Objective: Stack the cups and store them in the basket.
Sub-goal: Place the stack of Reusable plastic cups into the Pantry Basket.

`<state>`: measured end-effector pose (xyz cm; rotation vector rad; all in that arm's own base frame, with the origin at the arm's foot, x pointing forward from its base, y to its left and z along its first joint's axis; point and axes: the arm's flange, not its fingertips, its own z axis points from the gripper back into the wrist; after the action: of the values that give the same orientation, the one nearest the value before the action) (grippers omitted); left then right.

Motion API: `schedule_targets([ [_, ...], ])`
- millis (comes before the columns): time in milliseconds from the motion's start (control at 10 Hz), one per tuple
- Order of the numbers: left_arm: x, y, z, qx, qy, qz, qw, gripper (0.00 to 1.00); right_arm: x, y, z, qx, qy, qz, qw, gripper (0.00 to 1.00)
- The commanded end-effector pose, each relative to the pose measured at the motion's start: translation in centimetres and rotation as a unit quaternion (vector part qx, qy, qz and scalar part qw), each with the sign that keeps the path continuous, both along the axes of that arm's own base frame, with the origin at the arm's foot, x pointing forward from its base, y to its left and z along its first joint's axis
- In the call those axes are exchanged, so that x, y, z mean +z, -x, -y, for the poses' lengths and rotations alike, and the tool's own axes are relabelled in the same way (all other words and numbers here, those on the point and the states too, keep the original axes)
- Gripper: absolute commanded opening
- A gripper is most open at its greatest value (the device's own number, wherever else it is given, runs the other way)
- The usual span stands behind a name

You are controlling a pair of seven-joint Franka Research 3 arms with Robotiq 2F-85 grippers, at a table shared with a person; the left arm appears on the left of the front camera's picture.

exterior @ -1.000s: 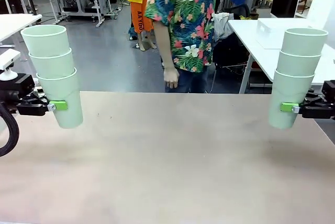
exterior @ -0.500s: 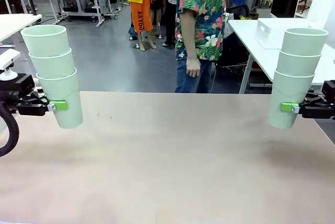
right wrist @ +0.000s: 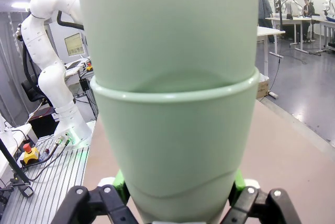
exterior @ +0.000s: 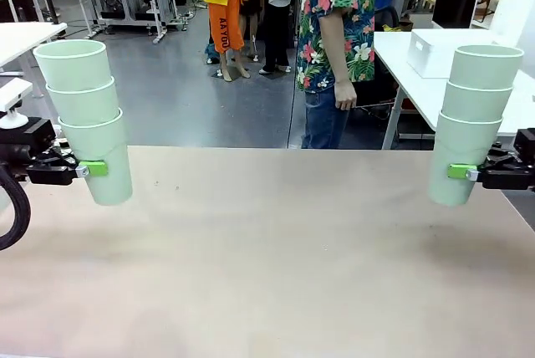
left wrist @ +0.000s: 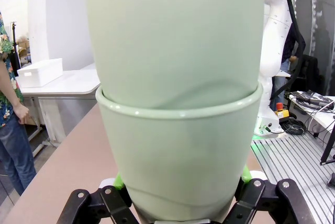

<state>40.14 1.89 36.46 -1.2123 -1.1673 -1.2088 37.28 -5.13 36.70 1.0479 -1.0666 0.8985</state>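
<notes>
Three cups (exterior: 84,115) clamped in left tool (exterior: 102,170); three in right tool (exterior: 452,173).

Left gripper (exterior: 99,169) and right gripper (exterior: 456,171) (2 level wrists) each clamp cups (exterior: 84,107).

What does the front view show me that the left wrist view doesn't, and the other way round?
Front view: both three-cup stacks at full height, the right stack clamped by the right gripper, over the table. Left wrist view: green pads pinching the bottom cup from both sides. Both: left gripper holding the left stack, and the white basket on the side table.
</notes>
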Motion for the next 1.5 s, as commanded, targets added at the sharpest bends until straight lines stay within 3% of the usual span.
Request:
schedule_targets([
  [0,0.39,0.05,-0.04,0.001,0.003,0.004,1.000,0.86,0.32,-0.05,-0.07,0.000,-0.002,0.004,1.000,0.85],
  [1400,0.39,0.05,-0.04,0.001,0.003,0.004,1.000,0.86,0.32,-0.05,-0.07,0.000,-0.002,0.004,1.000,0.85],
])
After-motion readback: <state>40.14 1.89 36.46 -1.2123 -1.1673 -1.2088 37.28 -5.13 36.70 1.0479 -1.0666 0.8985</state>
